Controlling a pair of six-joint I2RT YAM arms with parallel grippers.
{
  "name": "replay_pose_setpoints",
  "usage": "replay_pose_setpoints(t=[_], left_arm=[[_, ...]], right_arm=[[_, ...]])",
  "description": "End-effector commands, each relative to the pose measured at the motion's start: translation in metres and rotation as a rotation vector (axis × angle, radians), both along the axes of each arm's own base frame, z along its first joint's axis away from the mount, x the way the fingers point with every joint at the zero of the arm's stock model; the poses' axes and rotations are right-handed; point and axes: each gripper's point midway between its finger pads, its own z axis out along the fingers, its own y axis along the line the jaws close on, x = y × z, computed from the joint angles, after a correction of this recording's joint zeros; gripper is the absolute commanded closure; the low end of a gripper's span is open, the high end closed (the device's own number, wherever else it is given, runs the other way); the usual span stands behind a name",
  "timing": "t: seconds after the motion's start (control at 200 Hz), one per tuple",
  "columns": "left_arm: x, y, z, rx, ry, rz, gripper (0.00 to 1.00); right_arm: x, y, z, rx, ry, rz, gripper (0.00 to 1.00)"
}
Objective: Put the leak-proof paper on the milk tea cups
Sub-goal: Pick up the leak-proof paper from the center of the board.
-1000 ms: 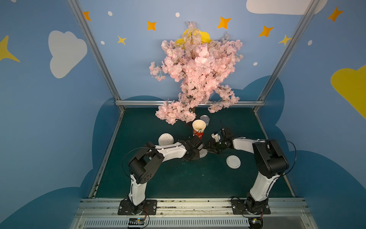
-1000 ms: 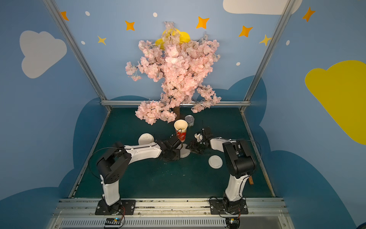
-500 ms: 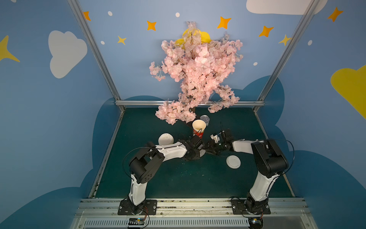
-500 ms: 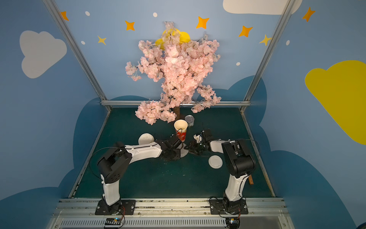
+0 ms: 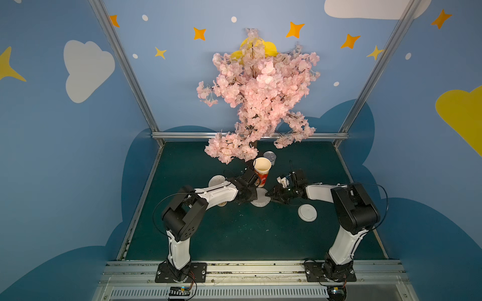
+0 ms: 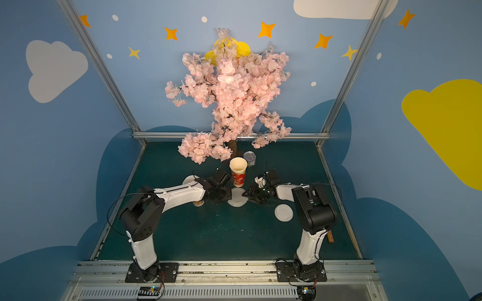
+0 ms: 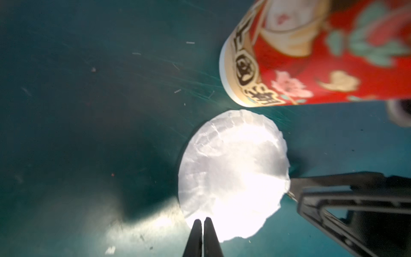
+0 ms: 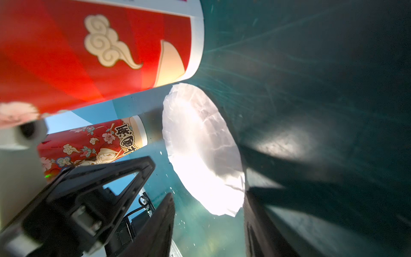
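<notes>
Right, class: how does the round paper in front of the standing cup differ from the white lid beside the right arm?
The paper has a crinkled, uneven edge; the lid has a smooth, even rim. The paper lies close to the cup; the lid lies well apart from it. Both are round and whitish.

Shows a tall milk tea cup (image 5: 261, 172), red-orange print, cream inside, upright and uncovered at centre of both top views. Shows leak-proof paper (image 5: 260, 201), round, greyish-white, crinkle-edged, lying just below that cup's base. Shows a second cup (image 8: 93, 142), same print, upright.
</notes>
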Motion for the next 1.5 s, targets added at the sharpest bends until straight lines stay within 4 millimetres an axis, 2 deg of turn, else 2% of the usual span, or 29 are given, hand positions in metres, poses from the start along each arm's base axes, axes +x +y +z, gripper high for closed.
replay_pose_setpoints(t=[0.0, 0.32, 0.561, 0.806, 1.026, 1.142, 1.237, 1.297, 1.387, 1.447, 1.492], left_arm=[[0.003, -0.001, -0.013, 0.003, 0.019, -0.008, 0.92], [-0.009, 0.004, -0.038, 0.033, 0.087, -0.014, 0.95], [-0.013, 0.0, -0.038, 0.024, 0.093, -0.021, 0.95], [-0.014, 0.002, -0.036, 0.031, 0.093, -0.02, 0.95], [-0.014, 0.002, -0.037, 0.035, 0.096, -0.023, 0.95], [-0.015, 0.004, -0.038, 0.04, 0.098, -0.022, 0.95], [-0.015, 0.004, -0.037, 0.042, 0.097, -0.021, 0.95], [-0.015, 0.004, -0.037, 0.042, 0.098, -0.02, 0.95], [-0.014, 0.004, -0.036, 0.039, 0.095, -0.021, 0.95], [-0.014, 0.003, -0.034, 0.036, 0.093, -0.023, 0.95], [-0.013, 0.003, -0.032, 0.035, 0.09, -0.023, 0.95]], right_arm=[[-0.012, -0.009, -0.013, -0.073, 0.056, -0.013, 0.49], [-0.01, 0.006, -0.011, 0.012, 0.065, -0.01, 0.49], [-0.005, 0.016, 0.003, 0.097, 0.027, -0.011, 0.5], [-0.002, 0.017, 0.02, 0.144, -0.033, -0.016, 0.57], [-0.002, 0.012, 0.033, 0.145, -0.074, -0.022, 0.69], [-0.003, 0.011, 0.037, 0.145, -0.084, -0.018, 0.7], [-0.003, 0.011, 0.04, 0.149, -0.091, -0.017, 0.78], [-0.004, 0.011, 0.041, 0.149, -0.094, -0.017, 0.79], [-0.003, 0.011, 0.039, 0.138, -0.087, -0.013, 0.86], [-0.004, 0.011, 0.037, 0.134, -0.077, -0.013, 0.99], [-0.004, 0.011, 0.036, 0.13, -0.071, -0.012, 1.0]])
